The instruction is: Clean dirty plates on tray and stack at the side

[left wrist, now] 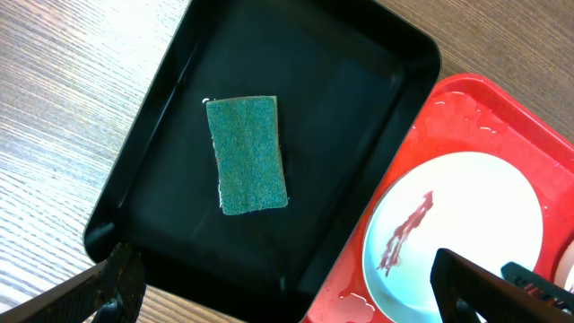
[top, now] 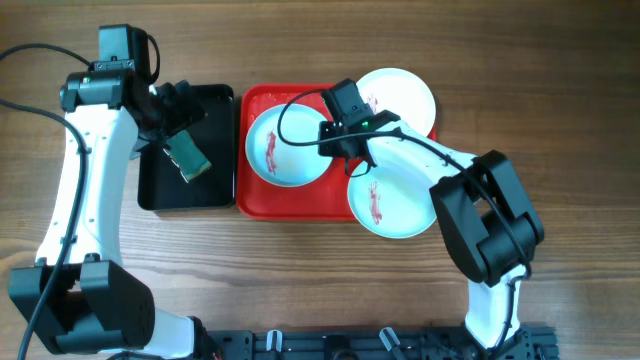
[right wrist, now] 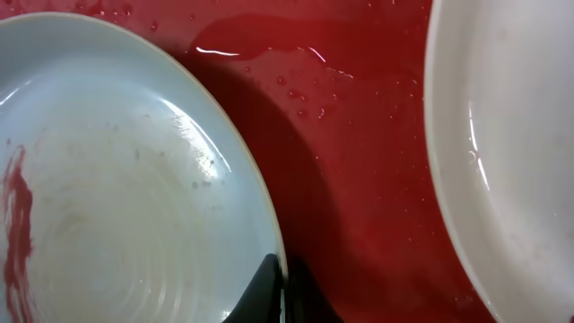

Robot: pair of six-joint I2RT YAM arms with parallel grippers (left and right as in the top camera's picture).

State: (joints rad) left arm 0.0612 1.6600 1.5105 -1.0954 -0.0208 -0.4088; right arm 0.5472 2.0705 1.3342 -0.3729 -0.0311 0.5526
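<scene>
Sponge and black tray point(top: 215, 182) sit just left of the red tray point(top: 300, 203), the two trays edge to edge. The green sponge point(top: 188, 155) lies flat in the black one, probably parked there within easy reach of the wiping arm. The left gripper point(left wrist: 280, 266) hangs above that tray with its jaws spread wide and nothing between them, a stance that suits coming down on the sponge.

In the red tray's left half lies a mint plate point(top: 280, 150) carrying a red sauce streak point(top: 271, 150), so it is not yet wiped. At this plate's right rim the right gripper point(right wrist: 285, 292) has its fingers drawn nearly together astride the edge. They seem to pinch it, likely to hold the plate steady for scrubbing.

At the red tray's far right corner rests the white plate point(top: 400, 95), partly over the rim. A second mint plate point(top: 395, 200), also streaked, overhangs the near right corner. No plate is stacked beside the red tray yet.
</scene>
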